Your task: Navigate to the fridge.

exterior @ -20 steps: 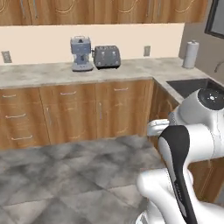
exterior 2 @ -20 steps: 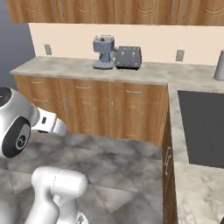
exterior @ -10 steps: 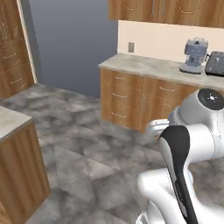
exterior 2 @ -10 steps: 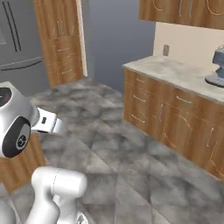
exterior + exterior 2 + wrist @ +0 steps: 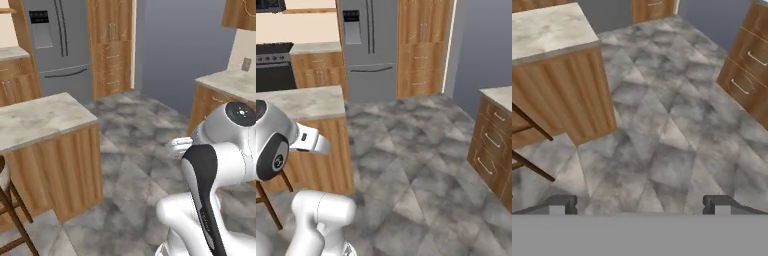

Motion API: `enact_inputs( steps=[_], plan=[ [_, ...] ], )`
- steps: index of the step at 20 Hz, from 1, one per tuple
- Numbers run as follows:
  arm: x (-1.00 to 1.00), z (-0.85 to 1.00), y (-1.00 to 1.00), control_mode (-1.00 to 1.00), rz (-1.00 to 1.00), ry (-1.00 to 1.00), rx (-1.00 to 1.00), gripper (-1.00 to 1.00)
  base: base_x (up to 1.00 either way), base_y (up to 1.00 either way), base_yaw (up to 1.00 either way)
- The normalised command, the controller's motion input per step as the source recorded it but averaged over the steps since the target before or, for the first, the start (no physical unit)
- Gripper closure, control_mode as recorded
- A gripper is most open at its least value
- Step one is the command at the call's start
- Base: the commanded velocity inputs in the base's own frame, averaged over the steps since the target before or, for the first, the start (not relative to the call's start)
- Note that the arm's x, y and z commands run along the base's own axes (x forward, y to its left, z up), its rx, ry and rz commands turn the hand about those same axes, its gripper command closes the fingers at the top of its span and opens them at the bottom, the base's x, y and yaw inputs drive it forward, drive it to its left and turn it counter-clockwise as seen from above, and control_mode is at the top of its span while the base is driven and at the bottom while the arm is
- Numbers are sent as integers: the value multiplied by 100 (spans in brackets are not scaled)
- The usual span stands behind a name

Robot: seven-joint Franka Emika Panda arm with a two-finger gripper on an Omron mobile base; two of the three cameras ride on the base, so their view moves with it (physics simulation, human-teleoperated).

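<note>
The tall grey French-door fridge (image 5: 59, 47) (image 5: 368, 45) stands upright against the far wall, well apart across grey stone floor (image 5: 662, 130), ahead and left of the base; a wooden island with pale stone top (image 5: 42, 117) lies between on the left; the gripper (image 5: 639, 204) is spread wide, holding nothing; the fridge's top is cut off.

I see grey stone floor (image 5: 135, 125), a wooden island (image 5: 47, 150) with pale worktop, a tall wooden cabinet (image 5: 421, 47), blue-grey wall (image 5: 185, 45).
</note>
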Motion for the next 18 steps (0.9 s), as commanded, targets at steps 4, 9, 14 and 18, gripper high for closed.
enact_inputs(
  steps=[4,9,14,18],
  plan=[
    [0,0,0,100,0,0,0,-100,99,-100,36],
    [0,0,0,100,0,0,0,-100,100,-100,31],
    [0,0,0,100,0,0,0,-100,100,-100,28],
    [0,0,0,100,0,0,0,-100,100,-100,25]
  ],
)
